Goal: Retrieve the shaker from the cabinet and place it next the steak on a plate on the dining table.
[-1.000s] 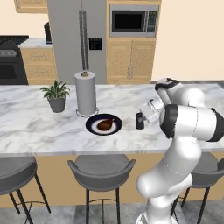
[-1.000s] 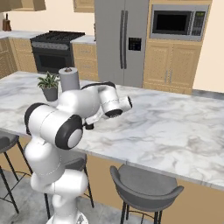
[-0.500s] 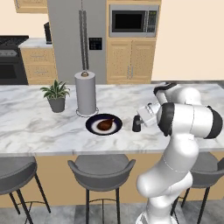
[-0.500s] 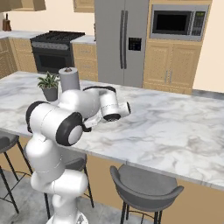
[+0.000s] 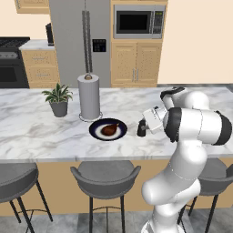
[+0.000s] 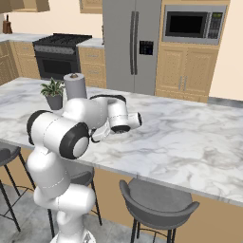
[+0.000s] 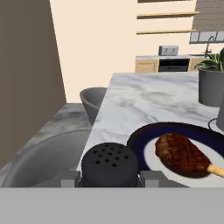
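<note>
While my arm reaches out low over the dining table [image 5: 41,132], my gripper [image 5: 144,128] is clenched around the shaker [image 5: 141,129], which sits at the marble top just to the right of the plate [image 5: 97,132]; I cannot tell whether its base touches the surface. In the hand view the shaker [image 7: 110,164] is a dark, nearly black cylinder, and its rounded top carries a scatter of small holes. My two fingertips [image 7: 151,179] press against it from either side. Just beside it lies the plate [image 7: 142,148], round with a dark rim and a paler grey centre, holding the steak [image 7: 180,154], a reddish-brown piece with darker grill marks and a pale bone end poking out. On the table beyond the plate stands a white paper towel roll [image 5: 88,96], and farther left a small potted plant [image 5: 58,98]. Grey stools [image 5: 105,176] line the near side of the table.
</note>
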